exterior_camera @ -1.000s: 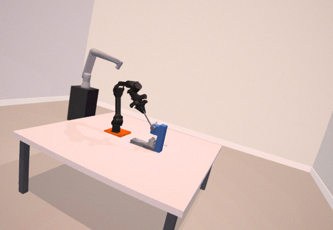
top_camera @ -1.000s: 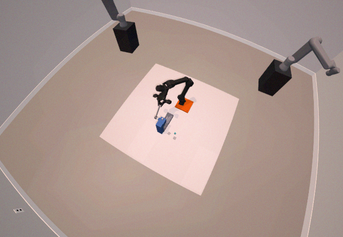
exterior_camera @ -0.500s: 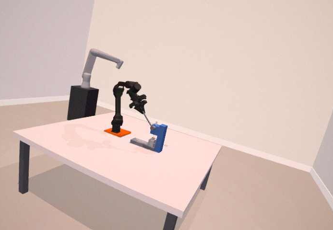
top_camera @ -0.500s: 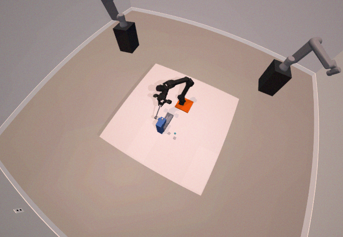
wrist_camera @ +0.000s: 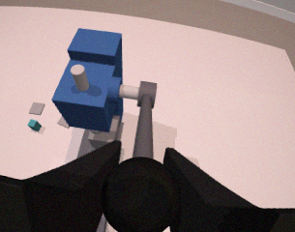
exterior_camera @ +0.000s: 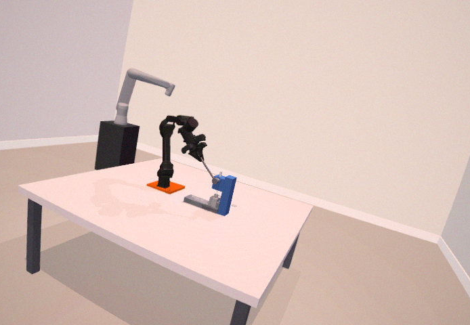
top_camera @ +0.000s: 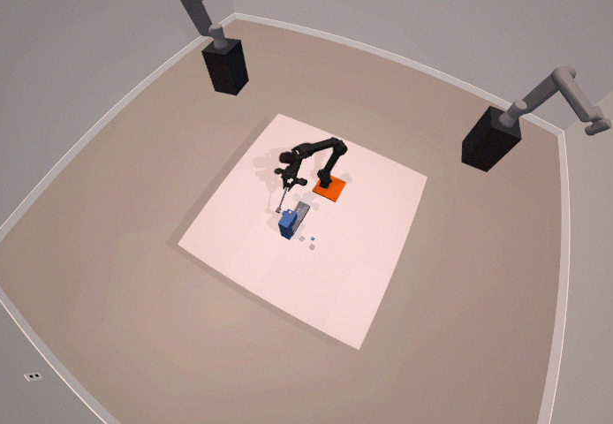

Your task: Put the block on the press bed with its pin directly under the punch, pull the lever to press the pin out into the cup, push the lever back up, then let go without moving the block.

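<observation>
The cup's contents cannot be made out. The fingers (top_camera: pixel 288 186) (exterior_camera: pixel 200 158) are clamped on the knobbed end of the slim grey lever (top_camera: pixel 283 199) (exterior_camera: pixel 208 169) (wrist_camera: pixel 144 128). Beyond and below them, the grey block (exterior_camera: pixel 214 200) (wrist_camera: pixel 103 137) sits on the press bed, under the head of the boxy blue press (top_camera: pixel 288 223) (exterior_camera: pixel 227 195) (wrist_camera: pixel 86 97). A small teal cube (top_camera: pixel 312 238) (wrist_camera: pixel 35 125) lies past the fingers on the smooth pale surface (top_camera: pixel 347 299) (exterior_camera: pixel 158 237) (wrist_camera: pixel 224 87), ringed by brownish floor (top_camera: pixel 117 309) (exterior_camera: pixel 358 275) (wrist_camera: pixel 186 14).
</observation>
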### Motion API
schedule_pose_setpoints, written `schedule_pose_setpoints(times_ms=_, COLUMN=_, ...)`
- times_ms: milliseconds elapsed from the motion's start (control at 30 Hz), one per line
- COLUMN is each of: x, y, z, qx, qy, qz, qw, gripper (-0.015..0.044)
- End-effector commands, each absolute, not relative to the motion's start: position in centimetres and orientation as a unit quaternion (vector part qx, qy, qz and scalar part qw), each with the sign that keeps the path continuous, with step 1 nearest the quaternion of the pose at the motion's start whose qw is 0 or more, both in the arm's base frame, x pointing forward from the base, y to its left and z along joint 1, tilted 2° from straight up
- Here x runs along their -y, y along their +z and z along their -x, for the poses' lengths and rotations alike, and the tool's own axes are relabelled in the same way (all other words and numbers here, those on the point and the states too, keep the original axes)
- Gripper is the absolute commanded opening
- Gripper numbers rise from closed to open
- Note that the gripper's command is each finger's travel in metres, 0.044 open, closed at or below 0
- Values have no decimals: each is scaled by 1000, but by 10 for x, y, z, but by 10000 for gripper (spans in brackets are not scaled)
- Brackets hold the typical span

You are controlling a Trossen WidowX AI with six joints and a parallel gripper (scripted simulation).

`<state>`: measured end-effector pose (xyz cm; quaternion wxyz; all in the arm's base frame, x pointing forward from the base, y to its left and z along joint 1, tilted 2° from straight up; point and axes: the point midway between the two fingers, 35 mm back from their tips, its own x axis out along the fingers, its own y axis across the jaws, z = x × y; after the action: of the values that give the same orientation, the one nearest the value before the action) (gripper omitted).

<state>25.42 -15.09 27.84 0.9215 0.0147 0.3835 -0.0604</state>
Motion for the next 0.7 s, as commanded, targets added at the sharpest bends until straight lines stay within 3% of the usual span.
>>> schedule_pose_setpoints(times_ms=0, x=151, y=273, z=-250, qx=-390, qy=-62, qz=-16, qw=918, gripper=0)
schedule_pose_setpoints(times_ms=667, x=150, y=266, z=-245, qx=-390, qy=-62, qz=-16, qw=918, gripper=0)
